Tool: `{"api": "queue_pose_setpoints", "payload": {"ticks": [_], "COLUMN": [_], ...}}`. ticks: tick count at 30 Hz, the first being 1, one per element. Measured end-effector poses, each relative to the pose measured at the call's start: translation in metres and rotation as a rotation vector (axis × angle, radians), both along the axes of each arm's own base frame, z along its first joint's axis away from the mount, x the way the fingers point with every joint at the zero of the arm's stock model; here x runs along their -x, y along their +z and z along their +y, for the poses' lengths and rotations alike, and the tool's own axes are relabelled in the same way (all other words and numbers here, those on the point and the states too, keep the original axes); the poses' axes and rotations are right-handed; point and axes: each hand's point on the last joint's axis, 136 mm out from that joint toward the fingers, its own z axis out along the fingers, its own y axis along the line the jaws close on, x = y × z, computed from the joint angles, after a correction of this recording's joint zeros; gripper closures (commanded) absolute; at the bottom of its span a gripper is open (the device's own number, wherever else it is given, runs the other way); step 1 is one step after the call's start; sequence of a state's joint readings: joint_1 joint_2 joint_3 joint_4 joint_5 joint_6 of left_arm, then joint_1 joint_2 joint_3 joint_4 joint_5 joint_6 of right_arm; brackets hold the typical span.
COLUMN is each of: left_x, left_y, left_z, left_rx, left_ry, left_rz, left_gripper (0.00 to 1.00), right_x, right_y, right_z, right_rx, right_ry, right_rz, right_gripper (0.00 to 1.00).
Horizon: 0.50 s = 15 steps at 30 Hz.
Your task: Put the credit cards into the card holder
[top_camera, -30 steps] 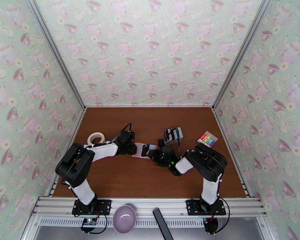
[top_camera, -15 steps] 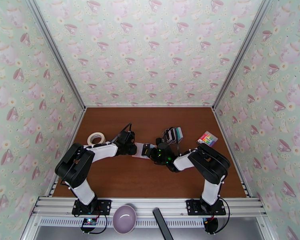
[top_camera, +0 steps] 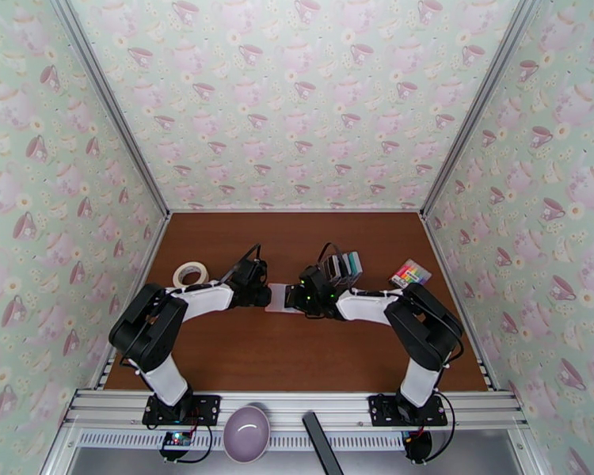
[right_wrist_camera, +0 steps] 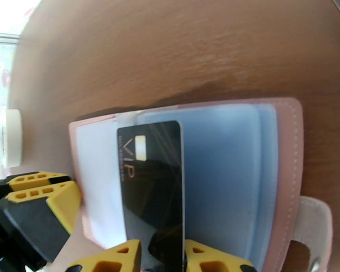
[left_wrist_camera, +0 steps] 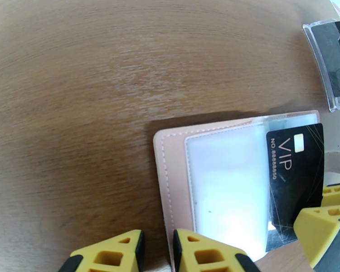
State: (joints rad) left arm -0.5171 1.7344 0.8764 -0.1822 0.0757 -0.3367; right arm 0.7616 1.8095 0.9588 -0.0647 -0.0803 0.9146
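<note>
The pink card holder (top_camera: pixel 279 298) lies open on the brown table between my two grippers. My left gripper (top_camera: pixel 259 294) stands slightly open at its left cover edge; in the left wrist view the pink edge (left_wrist_camera: pixel 169 177) runs into the narrow gap of the left gripper (left_wrist_camera: pixel 158 250). A black VIP credit card (right_wrist_camera: pixel 152 177) sits in a clear pocket of the card holder (right_wrist_camera: pixel 288 177), and also shows as the black card (left_wrist_camera: pixel 297 177). My right gripper (right_wrist_camera: pixel 163 250) stands slightly open at the card's near end. More credit cards (top_camera: pixel 343 267) stand bunched in a clear stand (left_wrist_camera: pixel 333 64) behind it.
A white tape roll (top_camera: pixel 190 273) lies at the left, behind the left arm. A colourful small block (top_camera: pixel 410 275) sits at the right near the wall. A purple bowl (top_camera: pixel 246 433) and a black bar (top_camera: pixel 321 441) rest on the front rail.
The right gripper has stayed at the card holder. The left arm has stayed where it was.
</note>
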Motion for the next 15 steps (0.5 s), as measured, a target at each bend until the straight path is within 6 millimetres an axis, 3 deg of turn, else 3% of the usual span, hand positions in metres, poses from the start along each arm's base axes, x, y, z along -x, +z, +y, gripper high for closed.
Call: {"api": "queue_pose_setpoints", "payload": {"ticks": [15], "left_x": [0.0001], "left_y": [-0.0002], "left_z": [-0.0017], "left_rx": [-0.007], "left_ry": [-0.003], "left_rz": [-0.007], "left_gripper": [0.75], "right_x": [-0.0016], "right_y": [-0.0025], "right_z": [0.0046], "right_rx": [0.257], "right_ry": [0.106], "right_rz": [0.031], "right_gripper": [0.7]}}
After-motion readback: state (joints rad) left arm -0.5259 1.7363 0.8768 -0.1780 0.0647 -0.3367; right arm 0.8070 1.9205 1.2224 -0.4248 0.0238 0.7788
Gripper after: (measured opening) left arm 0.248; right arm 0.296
